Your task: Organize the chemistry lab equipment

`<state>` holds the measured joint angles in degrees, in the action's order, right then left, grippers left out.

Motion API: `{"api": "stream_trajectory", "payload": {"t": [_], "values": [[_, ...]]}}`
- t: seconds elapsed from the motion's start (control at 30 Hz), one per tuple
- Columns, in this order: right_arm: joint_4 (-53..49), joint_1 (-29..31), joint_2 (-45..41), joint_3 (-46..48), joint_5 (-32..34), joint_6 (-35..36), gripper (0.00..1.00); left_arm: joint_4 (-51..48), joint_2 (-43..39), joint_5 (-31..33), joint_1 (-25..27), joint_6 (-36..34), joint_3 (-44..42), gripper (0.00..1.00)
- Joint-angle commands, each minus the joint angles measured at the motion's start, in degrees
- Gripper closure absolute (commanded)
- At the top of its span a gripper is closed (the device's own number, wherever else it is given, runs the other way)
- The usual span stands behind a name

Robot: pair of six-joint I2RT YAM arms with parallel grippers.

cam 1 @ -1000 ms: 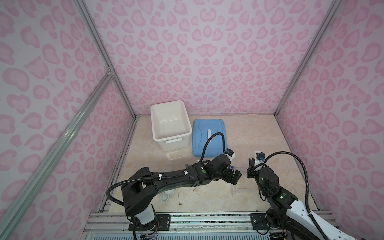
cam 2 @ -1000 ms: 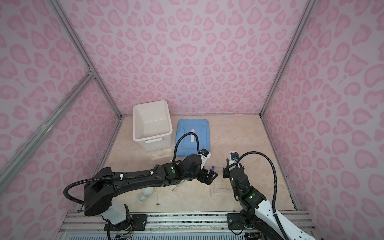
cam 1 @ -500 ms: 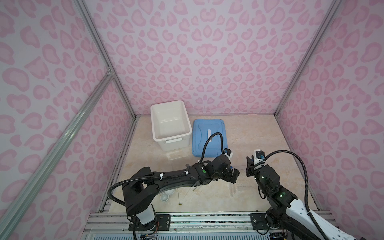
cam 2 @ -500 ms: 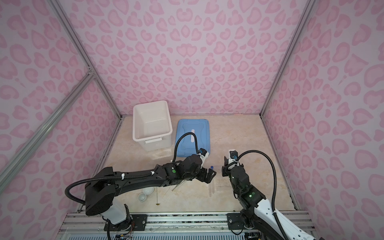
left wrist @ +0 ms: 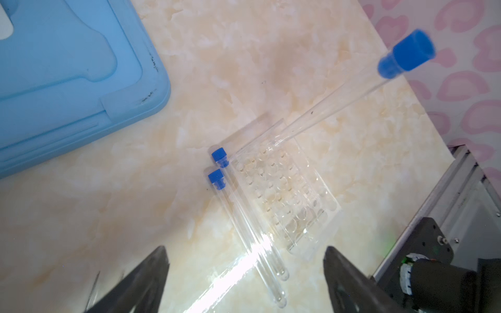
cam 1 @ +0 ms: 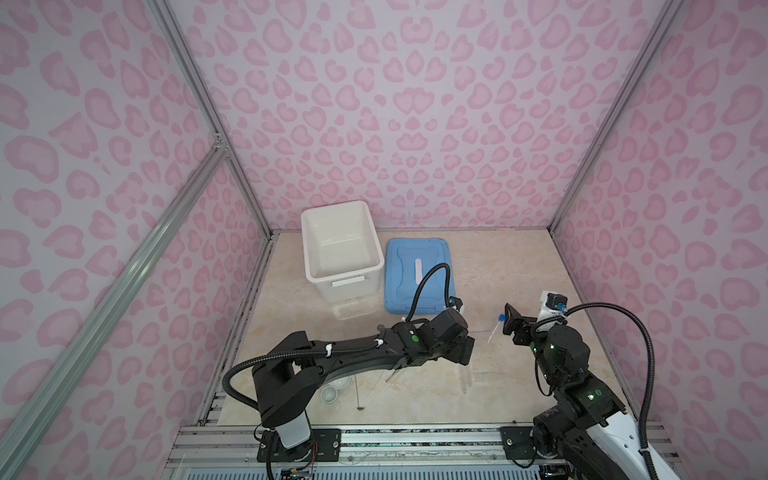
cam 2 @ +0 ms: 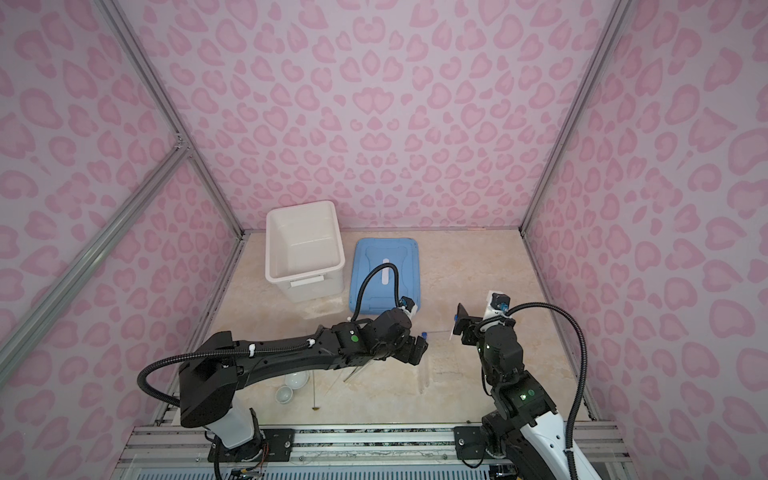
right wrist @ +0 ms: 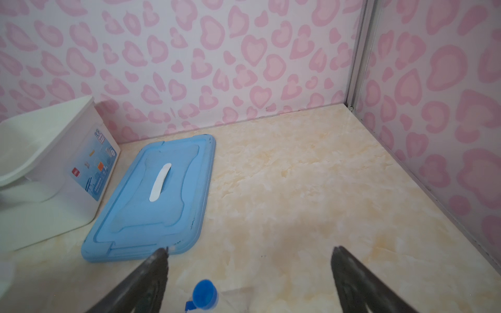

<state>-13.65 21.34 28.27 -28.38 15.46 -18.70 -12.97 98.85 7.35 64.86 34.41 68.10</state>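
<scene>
Next tube for the rack (left wrist: 284, 195)
Your left end effector (left wrist: 245, 249) and right end effector (right wrist: 249, 248) gape; centre the left on one lying tube (left wrist: 236, 216) beneath it

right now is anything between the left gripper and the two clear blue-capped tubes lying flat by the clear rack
Nothing visible does. The open left gripper faces the two clear blue-capped tubes over bare beige tabletop; the clear rack lies beside them, not across the path.

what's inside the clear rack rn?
The clear rack holds one blue-capped tube, leaning in an end hole. Its other holes look empty; two more tubes lie flat beside it. The seated tip is lost behind clear plastic.
</scene>
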Motion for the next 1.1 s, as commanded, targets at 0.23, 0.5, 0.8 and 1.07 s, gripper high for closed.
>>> {"api": "stream_trajectory", "payload": {"t": [0.23, 0.5, 0.8, 1.07], "values": [[-16.19, -7.28, 5.59, -8.36, -13.34, -7.93, 0.04, -7.33, 6.60, -3.83, 0.15, -0.11, 3.80, 0.14], [-18.37, -9.28, 4.52, -8.74, -14.14, -7.67, 0.03, -11.93, 11.26, -3.88, 0.44, 0.29, 8.61, 0.18], [-17.77, -11.28, 4.63, -8.36, -16.59, -7.54, 0.03, -15.78, 15.67, -3.49, 0.79, -0.52, 13.56, 0.28], [-17.55, -11.54, 3.81, -7.70, -16.50, -7.62, 0.03, -19.73, 19.81, -3.08, 0.92, -1.19, 17.84, 0.41]]}}
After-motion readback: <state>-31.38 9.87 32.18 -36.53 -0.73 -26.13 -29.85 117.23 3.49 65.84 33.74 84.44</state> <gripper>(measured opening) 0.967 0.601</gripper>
